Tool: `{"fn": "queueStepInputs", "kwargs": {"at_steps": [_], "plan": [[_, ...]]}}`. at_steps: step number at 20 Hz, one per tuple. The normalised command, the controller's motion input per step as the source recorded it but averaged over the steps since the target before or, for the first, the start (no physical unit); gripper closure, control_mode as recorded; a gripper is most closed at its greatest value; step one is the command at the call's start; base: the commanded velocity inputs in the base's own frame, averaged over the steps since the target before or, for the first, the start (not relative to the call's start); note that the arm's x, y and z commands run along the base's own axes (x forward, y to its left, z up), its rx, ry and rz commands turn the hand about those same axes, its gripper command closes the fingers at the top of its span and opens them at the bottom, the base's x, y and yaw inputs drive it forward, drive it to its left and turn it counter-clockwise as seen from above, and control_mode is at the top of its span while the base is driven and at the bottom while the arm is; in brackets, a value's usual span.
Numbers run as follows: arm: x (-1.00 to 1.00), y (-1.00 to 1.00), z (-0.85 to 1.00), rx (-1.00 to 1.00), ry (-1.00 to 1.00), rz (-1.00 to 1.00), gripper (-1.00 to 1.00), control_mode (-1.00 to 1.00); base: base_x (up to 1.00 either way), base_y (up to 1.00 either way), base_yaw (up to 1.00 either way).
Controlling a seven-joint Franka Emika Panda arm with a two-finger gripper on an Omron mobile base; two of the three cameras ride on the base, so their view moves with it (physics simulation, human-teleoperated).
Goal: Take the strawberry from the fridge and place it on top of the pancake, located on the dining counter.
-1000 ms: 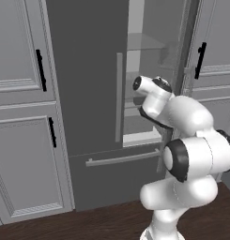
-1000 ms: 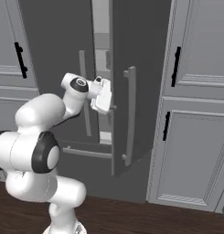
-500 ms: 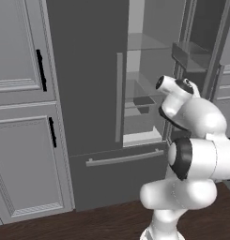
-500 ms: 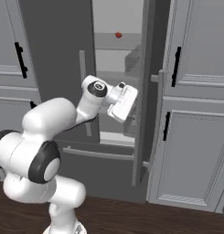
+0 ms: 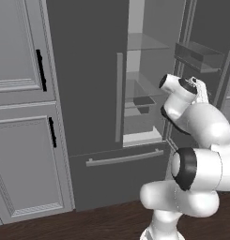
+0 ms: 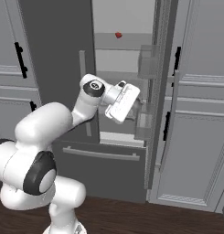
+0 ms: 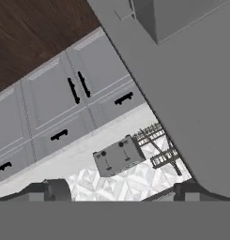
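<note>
Beside the open fridge point(image 6: 54, 68) door, tool point(image 6: 137, 111) jaws spread wide, empty; strawberry point(image 6: 118, 34) on upper shelf.

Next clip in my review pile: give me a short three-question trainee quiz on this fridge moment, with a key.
1. True or false: the fridge has its right door swung open, with the strawberry lying on an upper shelf inside.
2. Multiple choice: where is the claw in the right base view? A) closed on the strawberry B) open, level with the lower shelves, well below the strawberry C) gripping the drawer's bar handle
3. Fill in: in the hand view, the claw faces away from the shelves, towards a white worktop with a grey ____ on it.

Key: 1 true; 2 B; 3 toaster
</note>
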Motion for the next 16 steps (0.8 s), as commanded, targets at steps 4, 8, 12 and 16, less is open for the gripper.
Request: {"fn": "queueStepInputs", "kwargs": {"at_steps": [4,8,12,16], "plan": [[-0.1,1.0,0.08,0.0,-0.15,0.19,-1.0,-1.0,0.0,0.0,0.0],[0.23,1.0,-0.04,0.18,-0.19,0.02,-1.0,-1.0,0.0,0.0,0.0],[0.55,0.91,-0.31,0.46,-0.16,-0.29,-1.0,-1.0,0.0,0.0,0.0],[0.49,0.5,-0.29,0.52,-0.26,-0.48,-1.0,-1.0,0.0,0.0,0.0]]}}
